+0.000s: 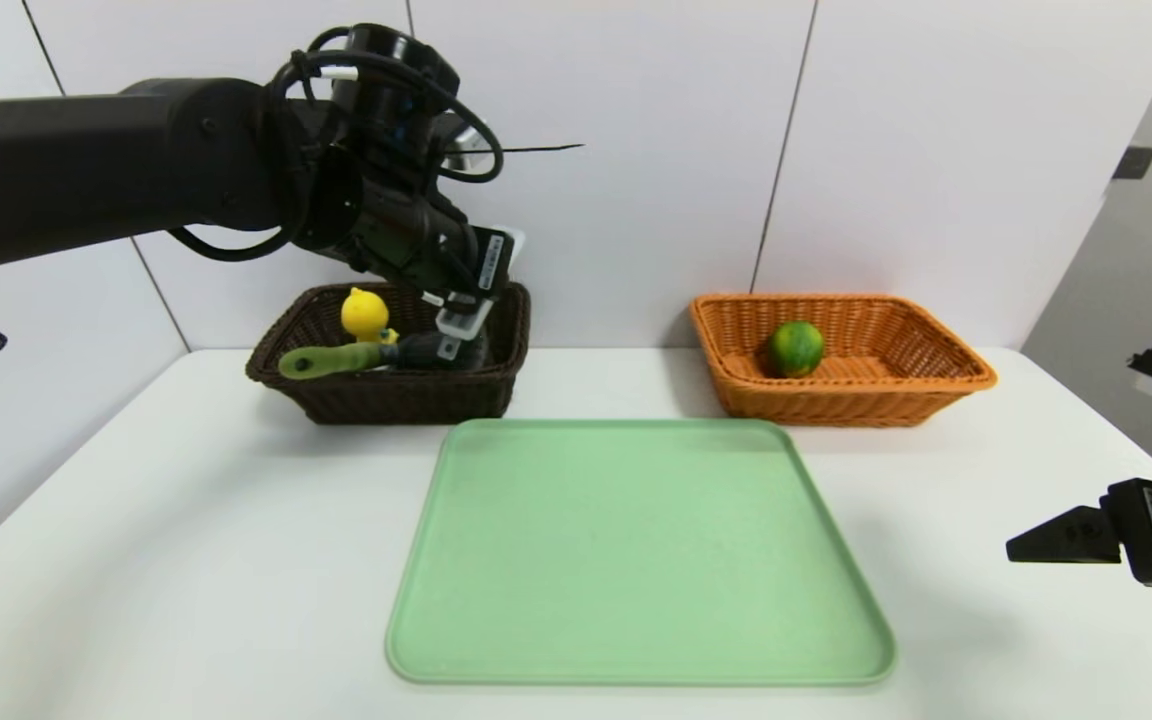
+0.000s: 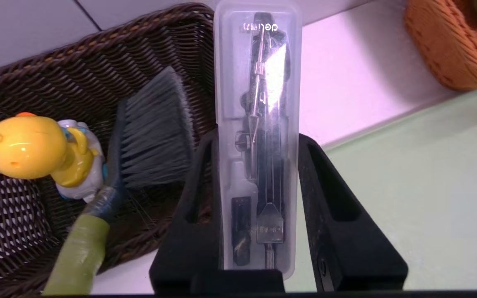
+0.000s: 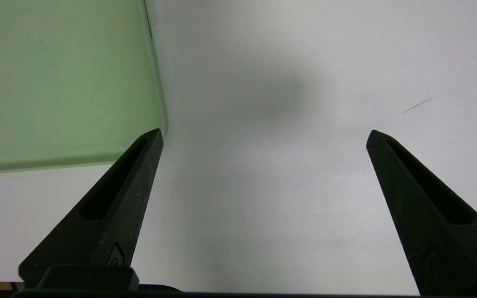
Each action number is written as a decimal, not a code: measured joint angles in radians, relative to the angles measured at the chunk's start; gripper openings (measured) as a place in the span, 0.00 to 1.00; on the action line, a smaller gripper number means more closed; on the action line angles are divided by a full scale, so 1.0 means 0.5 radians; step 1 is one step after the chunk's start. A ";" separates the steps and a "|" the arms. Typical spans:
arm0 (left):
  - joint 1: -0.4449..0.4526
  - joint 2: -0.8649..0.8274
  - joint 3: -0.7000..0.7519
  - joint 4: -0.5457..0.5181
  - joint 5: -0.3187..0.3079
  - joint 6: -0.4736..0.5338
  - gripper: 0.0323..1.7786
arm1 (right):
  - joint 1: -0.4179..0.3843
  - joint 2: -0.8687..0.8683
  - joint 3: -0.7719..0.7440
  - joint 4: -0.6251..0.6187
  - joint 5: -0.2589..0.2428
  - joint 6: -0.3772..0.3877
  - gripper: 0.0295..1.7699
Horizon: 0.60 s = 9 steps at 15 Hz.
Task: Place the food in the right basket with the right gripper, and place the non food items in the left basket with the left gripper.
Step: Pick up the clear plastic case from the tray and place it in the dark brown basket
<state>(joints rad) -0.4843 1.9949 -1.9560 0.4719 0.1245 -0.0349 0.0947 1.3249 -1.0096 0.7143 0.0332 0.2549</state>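
My left gripper (image 1: 464, 312) (image 2: 256, 138) is shut on the flat translucent grey case (image 1: 460, 322) (image 2: 259, 124), which has a metal compass inside. It holds the case just above the right end of the dark brown left basket (image 1: 386, 400) (image 2: 56, 82). In that basket lie the yellow toy figure (image 1: 366, 315) (image 2: 23, 153) and the green-handled grey brush (image 1: 336, 360) (image 2: 155, 128). The green lime (image 1: 795, 348) sits in the orange-tan right basket (image 1: 936, 385) (image 2: 449, 49). My right gripper (image 1: 1046, 545) (image 3: 264, 132) hangs open and empty over the table at the right edge.
A bare pale green tray (image 1: 636, 560) (image 2: 429, 186) (image 3: 56, 82) lies mid-table in front of both baskets. The white table (image 1: 186, 520) ends at a white panelled wall just behind the baskets.
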 joint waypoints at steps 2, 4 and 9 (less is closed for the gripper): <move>0.081 0.072 0.000 -0.097 -0.006 0.031 0.30 | 0.000 0.003 0.001 -0.001 0.000 0.002 0.96; 0.154 0.166 0.000 -0.207 -0.016 0.109 0.30 | 0.000 0.002 0.009 0.002 0.001 0.006 0.96; 0.266 0.337 0.000 -0.373 -0.024 0.285 0.30 | -0.009 0.001 0.035 0.002 0.003 0.006 0.96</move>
<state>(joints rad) -0.3511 2.1634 -1.9560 0.2855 0.1126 0.1077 0.0902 1.3253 -0.9919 0.7153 0.0349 0.2577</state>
